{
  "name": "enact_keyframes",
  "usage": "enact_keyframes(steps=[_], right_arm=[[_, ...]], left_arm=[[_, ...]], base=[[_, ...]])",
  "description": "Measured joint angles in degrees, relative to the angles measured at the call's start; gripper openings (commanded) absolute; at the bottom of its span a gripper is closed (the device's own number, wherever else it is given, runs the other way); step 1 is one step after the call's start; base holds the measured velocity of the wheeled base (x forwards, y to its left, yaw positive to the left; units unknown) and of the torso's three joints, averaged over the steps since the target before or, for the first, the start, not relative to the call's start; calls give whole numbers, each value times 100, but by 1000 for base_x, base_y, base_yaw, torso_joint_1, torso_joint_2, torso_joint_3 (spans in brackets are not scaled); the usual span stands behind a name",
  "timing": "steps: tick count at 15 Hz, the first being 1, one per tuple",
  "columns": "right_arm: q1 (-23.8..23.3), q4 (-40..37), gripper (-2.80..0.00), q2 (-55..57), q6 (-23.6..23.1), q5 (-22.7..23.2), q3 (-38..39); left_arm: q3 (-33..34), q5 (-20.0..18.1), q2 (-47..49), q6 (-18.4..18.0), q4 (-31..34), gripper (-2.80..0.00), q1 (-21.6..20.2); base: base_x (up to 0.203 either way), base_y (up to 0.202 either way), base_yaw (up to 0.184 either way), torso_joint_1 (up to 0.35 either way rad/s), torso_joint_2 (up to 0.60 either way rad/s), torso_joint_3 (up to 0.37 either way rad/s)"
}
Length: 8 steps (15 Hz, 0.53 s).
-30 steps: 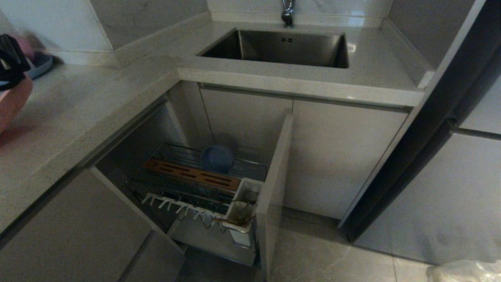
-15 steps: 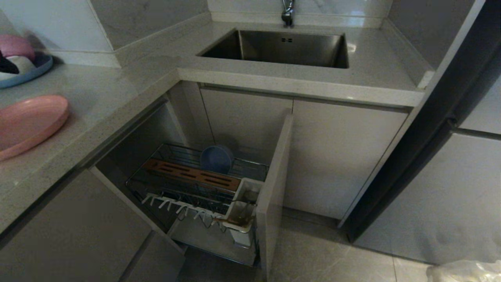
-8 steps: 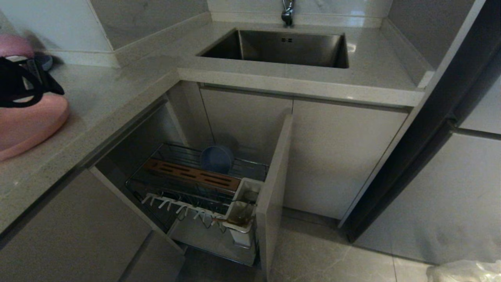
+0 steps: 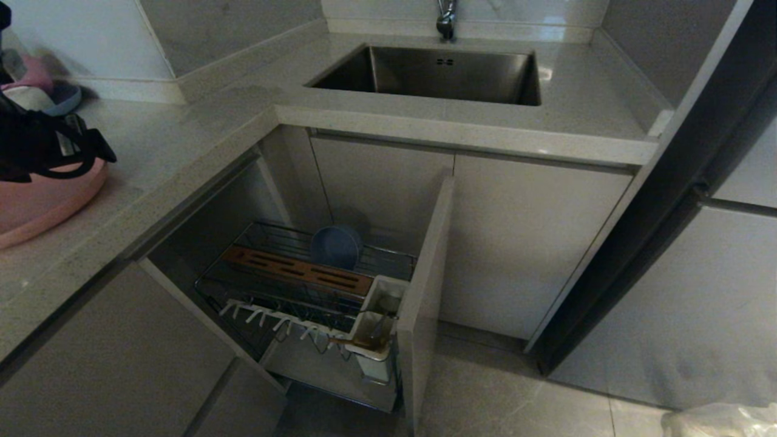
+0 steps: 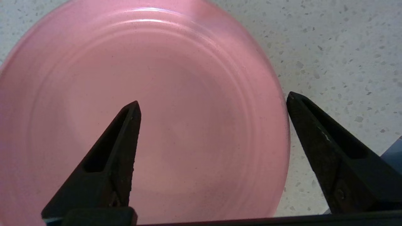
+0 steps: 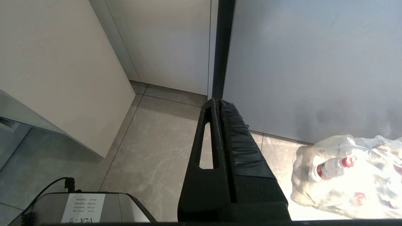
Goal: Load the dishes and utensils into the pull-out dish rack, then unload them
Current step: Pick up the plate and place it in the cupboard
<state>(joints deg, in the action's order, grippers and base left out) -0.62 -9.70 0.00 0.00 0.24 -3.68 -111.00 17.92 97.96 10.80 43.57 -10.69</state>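
Left gripper point(image 5: 213, 103), jaws spread wide and empty, hovering over the salmon-pink plate point(image 5: 188, 94) on the far-left countertop point(image 4: 182, 152); loading apparently underway, blue-grey bowl point(image 4: 335, 246) sitting in the pull-out dish rack point(image 4: 243, 291), plate likely next

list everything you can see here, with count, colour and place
plate: 1, salmon pink, on the counter at far left
bowl: 1, blue-grey, standing in the rack behind the wooden strip
rack: 1, chrome wire with a brown wooden strip, pulled out of the lower cabinet
cups: 2, white, at the rack's front corner; utensils stick out of the nearer one
counter: 1, speckled light grey, L-shaped
sink: 1, steel, set in the counter at the back
bag: 1, clear plastic with bottles, on the floor
left gripper: black, jaws open astride the plate's rim
right gripper: black, jaws shut, parked over the floor
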Motion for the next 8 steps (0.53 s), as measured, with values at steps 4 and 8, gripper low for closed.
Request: enact_keyframes(steps=[4, 8], right_arm=[[0, 0, -280, 0, 0, -2, 0], [0, 1, -280, 0, -1, 0, 0]], left_arm=[[0, -14, 20, 46, 30, 0, -28], [9, -28, 33, 118, 67, 0, -74]], base=[[0, 0, 0, 0, 0, 0], [0, 0, 0, 0, 0, 0]])
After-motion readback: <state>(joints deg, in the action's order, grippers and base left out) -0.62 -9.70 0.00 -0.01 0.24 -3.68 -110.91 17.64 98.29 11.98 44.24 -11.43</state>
